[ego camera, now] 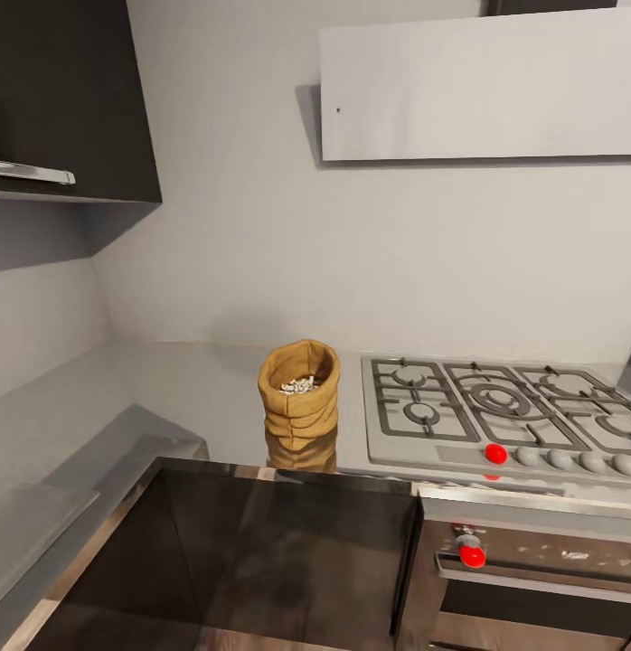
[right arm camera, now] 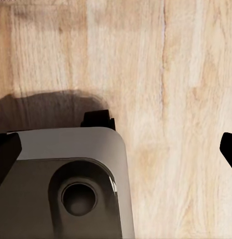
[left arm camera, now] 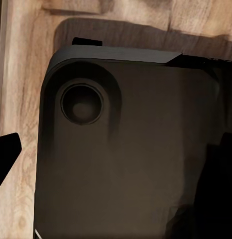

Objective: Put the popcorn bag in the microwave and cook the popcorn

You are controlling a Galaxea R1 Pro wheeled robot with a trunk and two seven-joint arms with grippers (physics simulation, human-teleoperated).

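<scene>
One little popcorn bag [ego camera: 299, 392] stands on the grey countertop [ego camera: 162, 384]. Going from left to right in the head view, a dark cabinet [ego camera: 67, 99] hangs high on the wall. Next comes the bare worktop in the corner. Then comes the bag, tan and bumpy, with its top open. Tiny pale popcorn [ego camera: 299, 385] bits sit inside it. Just beside the bag is the steel gas hob [ego camera: 501, 407], with a red knob [ego camera: 495, 453] at its front. A flat white hood [ego camera: 478, 86] hangs above the hob. Below the hob is a black oven [ego camera: 532, 579] with another red knob.

The left wrist view looks down at the robot's dark base [left arm camera: 125, 149] over the wood floor [left arm camera: 21, 74]. The left gripper [left arm camera: 116, 159] shows black tips at both edges, so its jaws are wide and hold nothing. The right gripper [right arm camera: 116, 149] is the same, wide apart and empty, over the floor.

The bag is open at the top, so a bump or a hard squeeze could tip it, I think. Then the kernels would spill on the counter. The bag is also near the hob, so a sloppy reach could knock it onto the grates. Both arms hang low now, and they must rise over the counter edge without hitting it.
</scene>
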